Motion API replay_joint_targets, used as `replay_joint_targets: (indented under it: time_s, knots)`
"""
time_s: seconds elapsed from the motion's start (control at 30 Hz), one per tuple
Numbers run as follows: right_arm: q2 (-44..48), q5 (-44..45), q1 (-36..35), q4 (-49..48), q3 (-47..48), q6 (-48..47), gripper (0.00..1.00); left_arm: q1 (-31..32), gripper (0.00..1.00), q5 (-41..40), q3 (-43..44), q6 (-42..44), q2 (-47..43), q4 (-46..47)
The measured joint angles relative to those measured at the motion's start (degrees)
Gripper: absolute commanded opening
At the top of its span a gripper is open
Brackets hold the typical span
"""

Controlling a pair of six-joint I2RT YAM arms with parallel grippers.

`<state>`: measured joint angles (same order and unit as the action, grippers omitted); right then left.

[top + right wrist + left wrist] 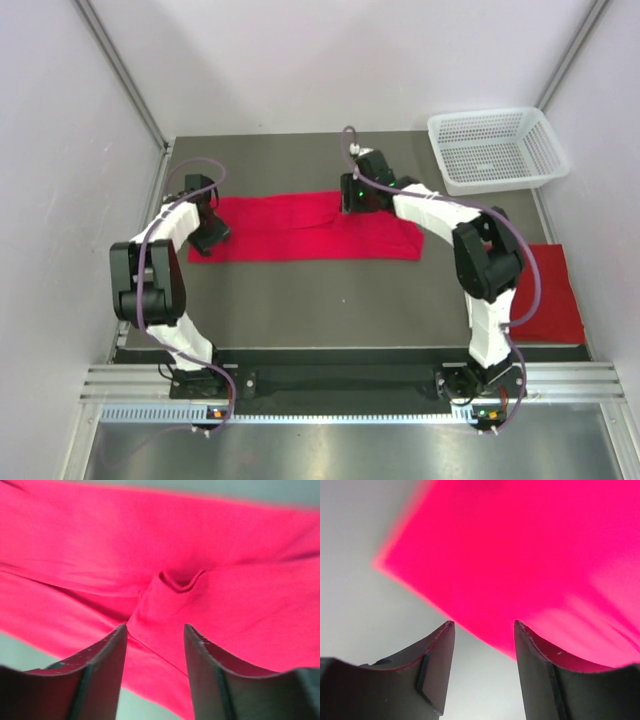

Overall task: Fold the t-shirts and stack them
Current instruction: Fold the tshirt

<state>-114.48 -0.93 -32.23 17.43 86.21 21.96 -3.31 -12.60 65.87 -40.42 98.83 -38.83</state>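
Note:
A bright red t-shirt (300,228), folded into a long strip, lies across the middle of the table. My left gripper (207,240) is open at the strip's left end; in the left wrist view the red cloth (530,560) lies just beyond the open fingers (440,665). My right gripper (352,200) is open over the strip's far edge near the middle; in the right wrist view its fingers (105,670) stand apart over creased red cloth (200,610). A second red t-shirt (550,295) lies folded at the right edge.
A white mesh basket (497,148) stands at the back right corner. Grey walls close in the table (330,300) on the left, back and right. The arm bases sit on a rail at the near edge.

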Motion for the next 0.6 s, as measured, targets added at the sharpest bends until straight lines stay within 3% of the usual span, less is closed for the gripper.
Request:
replay_joint_targets:
  time_s: [0.1, 0.23, 0.4, 0.6]
  knots:
    - [3.5, -6.2, 4.5, -0.5, -0.2, -3.1, 0.39, 1.3, 0.56, 11.8, -1.1, 3.0, -6.2, 6.6]
    - [4.2, -13.1, 10.4, -0.7, -0.3, -7.0, 0.37, 7.9, 0.56, 22.8, 0.5, 6.3, -10.4, 15.3]
    - [1.2, -18.0, 13.9, 4.0, 2.5, -13.7, 0.36, 17.0, 0.54, 30.8, 6.7, 10.9, -4.0, 22.7]
    - [-5.4, -21.4, 14.7, 8.2, 8.7, -19.7, 0.39, 22.1, 0.58, 33.7, 10.8, 15.5, 8.0, 26.3]
